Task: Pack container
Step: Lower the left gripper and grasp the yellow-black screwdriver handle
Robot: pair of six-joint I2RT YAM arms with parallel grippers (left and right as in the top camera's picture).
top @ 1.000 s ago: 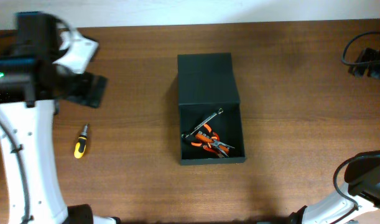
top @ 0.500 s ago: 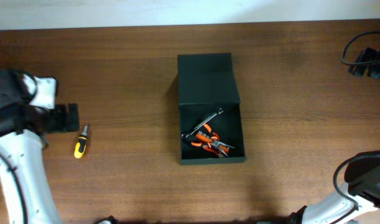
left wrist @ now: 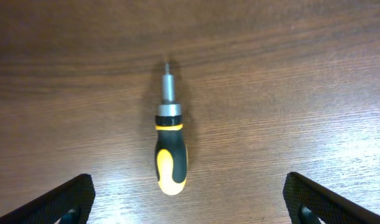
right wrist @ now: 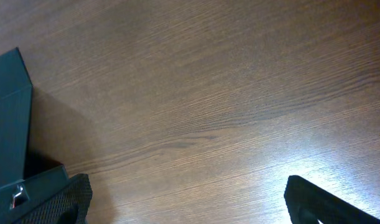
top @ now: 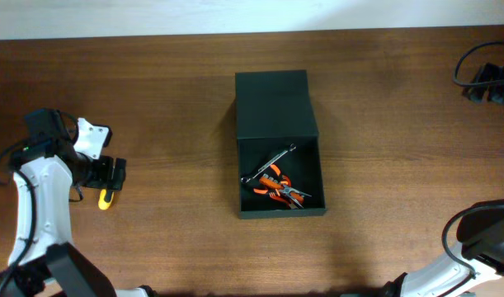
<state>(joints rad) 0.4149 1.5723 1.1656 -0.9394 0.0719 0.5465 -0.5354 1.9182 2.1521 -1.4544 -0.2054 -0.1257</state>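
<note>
Left pincer (left wrist: 187,198) has shifted over the yellow-black screwdriver (left wrist: 170,163) on the surface (left wrist: 289,74), released, straddling it without touching; right pincer (right wrist: 186,199) likewise released, well away from the container (right wrist: 6,124).

The left arm (top: 39,206) has smooth white rounded links joined by black housings, with a thin cable (top: 21,210), also black, clipped along its side. A white shell (top: 91,136) sits behind the black left gripper (top: 111,175), whose fingers (left wrist: 62,199) are matte black wedges with a fine dotted grain. The right arm (top: 449,268) is white too and carries a black block (top: 491,238), with a looped cable (top: 451,227) beside it. The right gripper (right wrist: 190,199) has the same black, grainy wedge fingers (right wrist: 50,193)
</note>
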